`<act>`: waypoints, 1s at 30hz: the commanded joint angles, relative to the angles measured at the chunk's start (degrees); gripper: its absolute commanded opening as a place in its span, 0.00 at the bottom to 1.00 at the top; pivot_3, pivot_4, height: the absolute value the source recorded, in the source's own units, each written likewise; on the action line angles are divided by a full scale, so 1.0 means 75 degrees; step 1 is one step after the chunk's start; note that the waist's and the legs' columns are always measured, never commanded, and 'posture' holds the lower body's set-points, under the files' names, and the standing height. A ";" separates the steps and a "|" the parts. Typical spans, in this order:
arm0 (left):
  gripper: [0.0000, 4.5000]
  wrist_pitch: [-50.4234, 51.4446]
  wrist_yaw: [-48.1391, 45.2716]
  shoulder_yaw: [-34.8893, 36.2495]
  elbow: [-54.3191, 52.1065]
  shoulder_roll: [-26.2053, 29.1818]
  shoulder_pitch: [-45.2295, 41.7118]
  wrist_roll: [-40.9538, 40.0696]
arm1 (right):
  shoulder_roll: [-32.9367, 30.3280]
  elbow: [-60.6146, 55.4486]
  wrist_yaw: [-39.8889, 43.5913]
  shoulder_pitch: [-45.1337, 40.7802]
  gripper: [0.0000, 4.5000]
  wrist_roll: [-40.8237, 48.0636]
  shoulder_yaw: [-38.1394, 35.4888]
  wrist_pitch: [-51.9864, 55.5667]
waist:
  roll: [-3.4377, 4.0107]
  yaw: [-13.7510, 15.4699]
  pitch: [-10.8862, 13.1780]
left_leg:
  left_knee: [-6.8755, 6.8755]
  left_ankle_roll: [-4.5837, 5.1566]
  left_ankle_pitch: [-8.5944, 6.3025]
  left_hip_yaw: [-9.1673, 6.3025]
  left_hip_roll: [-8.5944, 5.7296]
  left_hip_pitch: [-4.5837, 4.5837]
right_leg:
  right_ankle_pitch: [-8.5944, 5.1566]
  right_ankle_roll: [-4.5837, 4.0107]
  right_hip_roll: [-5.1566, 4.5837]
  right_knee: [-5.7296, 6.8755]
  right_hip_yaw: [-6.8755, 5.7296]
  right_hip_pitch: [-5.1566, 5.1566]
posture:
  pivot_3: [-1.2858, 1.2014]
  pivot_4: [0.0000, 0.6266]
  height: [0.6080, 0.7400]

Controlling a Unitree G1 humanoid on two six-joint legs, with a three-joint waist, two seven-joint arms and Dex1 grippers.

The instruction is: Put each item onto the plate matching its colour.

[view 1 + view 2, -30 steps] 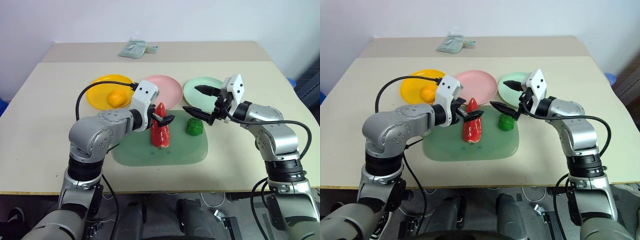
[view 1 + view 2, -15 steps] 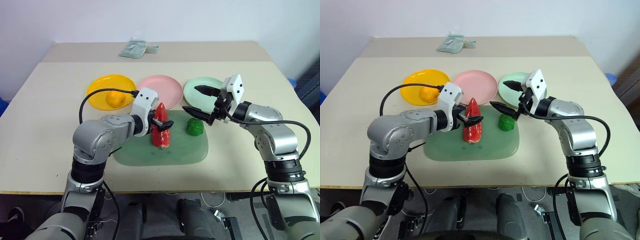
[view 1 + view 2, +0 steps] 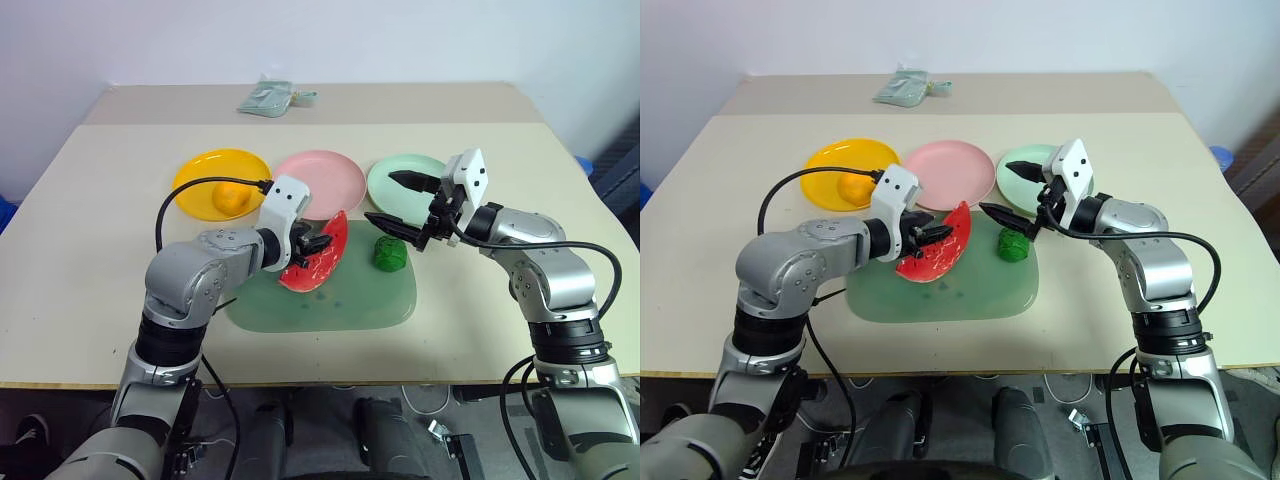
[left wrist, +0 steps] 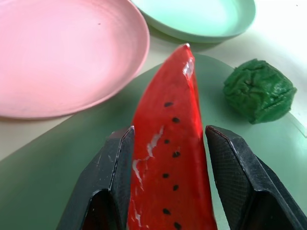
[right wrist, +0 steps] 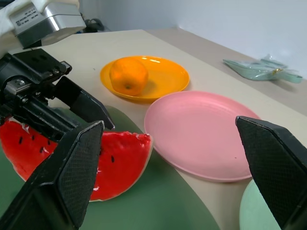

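Watermelon wedge (image 3: pixel 318 258): stands on its rind edge on the green mat (image 3: pixel 330 300), red seeded face toward me, its pointed end toward 1 o'clock and the pink plate (image 3: pixel 322 182) just beyond at 12 o'clock.
Left claw (image 3: pixel 316 244): its two black fingers (image 4: pixel 114 163) stand either side of the wedge, narrowed round it. In the wrist view a sliver of gap shows at each pad, so I cannot tell if they press on it yet.
How the wedge should handle: it looks like a light, stiff plastic toy with a glossy skin, likely slippery. The flat red faces taper, so a pinch near the tip would probably squirt it out. The thicker middle or rind side looks the safer hold.
Right claw (image 3: pixel 398 202): spread wide and holding nothing, it hovers above the mat's far right corner, with the dark-green lump (image 3: pixel 389 253) just below at 6 o'clock.
Lump: bumpy and rounded, probably light; its rough surface should grip well across the middle. The mint plate (image 3: pixel 408 180) lies close at 12 o'clock.
Orange fruit (image 3: pixel 232 196): sits on the yellow plate (image 3: pixel 200 172), at 10 o'clock from the wedge, so that item seems settled.
Desk (image 3: pixel 90 250): a crumpled packet (image 3: pixel 270 97) lies at the far edge, well apart from the plates.
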 commanded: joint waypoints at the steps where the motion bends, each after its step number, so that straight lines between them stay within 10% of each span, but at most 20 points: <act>1: 0.53 -0.0306 -0.0218 -0.0147 -0.0175 0.0212 0.0056 0.0072 | 0.0009 -0.0211 0.0029 -0.0080 1.00 0.0069 -0.0110 -0.0140 | 0.0000 -0.0002 0.0000 | 0.0000 0.0000 0.0000 0.0000 0.0000 0.0000 | 0.0000 0.0000 0.0000 0.0000 0.0000 0.0000 | 0.52 0.24 1.00; 8: 0.53 -0.0373 -0.0508 -0.0407 -0.0238 0.0464 0.0255 0.0096 | 0.0027 -0.0193 0.0024 -0.0078 1.00 0.0052 -0.0091 -0.0167 | 0.0000 -0.0002 0.0000 | 0.0000 0.0000 0.0000 0.0000 0.0000 0.0000 | 0.0000 0.0000 0.0000 0.0000 0.0000 0.0000 | 0.52 0.24 1.00; 14: 0.06 -0.0687 -0.0648 -0.0537 -0.0072 0.0613 0.0347 0.0233 | 0.0019 -0.0194 0.0027 -0.0068 1.00 0.0046 -0.0092 -0.0175 | 0.0000 0.0007 0.0000 | 0.0000 0.0000 0.0000 -0.0001 0.0000 0.0001 | 0.0000 0.0000 0.0000 0.0000 0.0000 0.0001 | 0.52 0.24 1.00; 30: 0.05 -0.4926 -0.0462 0.0540 0.3321 -0.0334 -0.1437 0.1215 | 0.0216 -0.0009 -0.0154 -0.0297 1.00 0.0006 -0.0091 -0.0275 | 0.0000 0.0017 0.0000 | 0.0001 -0.0002 0.0001 0.0002 -0.0001 0.0000 | 0.0001 0.0000 -0.0001 -0.0005 -0.0001 0.0001 | 0.52 0.24 1.00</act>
